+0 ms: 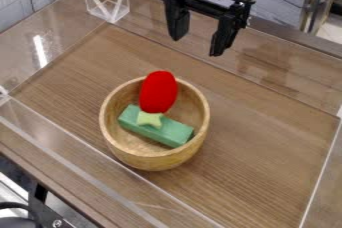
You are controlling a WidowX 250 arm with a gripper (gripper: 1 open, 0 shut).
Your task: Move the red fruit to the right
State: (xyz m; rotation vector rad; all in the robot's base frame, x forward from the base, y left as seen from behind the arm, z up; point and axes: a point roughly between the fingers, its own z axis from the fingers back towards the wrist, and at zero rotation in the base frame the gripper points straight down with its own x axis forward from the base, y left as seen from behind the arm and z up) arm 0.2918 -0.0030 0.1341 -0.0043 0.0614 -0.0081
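The red fruit (158,91), a glossy red strawberry with a pale green leafy cap at its lower end, lies inside a round wooden bowl (190,146) near the table's middle. It rests partly on a flat green block (163,131) in the same bowl. My gripper (198,37) hangs above and behind the bowl, pointing down, its two black fingers spread apart with nothing between them. It is well clear of the fruit.
Clear acrylic walls (160,194) fence the wooden tabletop on all sides. A small clear stand (107,7) sits at the back left corner. Bare wood lies to the right of the bowl (274,122).
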